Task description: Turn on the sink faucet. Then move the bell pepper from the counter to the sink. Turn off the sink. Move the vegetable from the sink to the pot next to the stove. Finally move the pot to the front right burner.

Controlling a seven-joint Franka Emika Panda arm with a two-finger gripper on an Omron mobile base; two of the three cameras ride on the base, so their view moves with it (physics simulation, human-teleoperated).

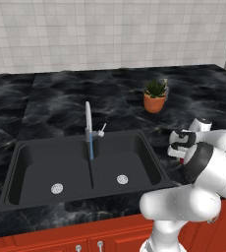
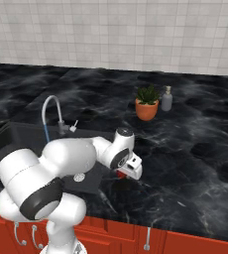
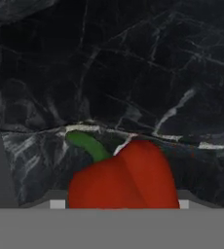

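- Counter point(image 2: 195, 149) is glossy black marble, and the pepper point(image 3: 123, 180) sits on it just right of the sink point(image 1: 80, 165), near the front edge. A nudge instead of a clean lift could roll it along the counter or off the near edge.
- Sink lies left of the pepper, with a raised rim between them. A low carry could catch the pepper on that rim and knock it loose.
- Faucet point(image 1: 88, 129) runs a thin blue stream into the sink. A wide swing of the arm on the way over could hit the spout or its lever.
- Plant point(image 2: 146, 103) and soap bottle point(image 2: 167, 98) stand far back on the counter, well apart from the work; little risk there.
- Gripper point(image 2: 122, 173) is down over the pepper, the jaws seemingly closed against its sides, though the contact itself is hidden. The skin is rounded and shiny, so in my judgement a shallow or off-centre hold could let it slip or twist out on lifting.
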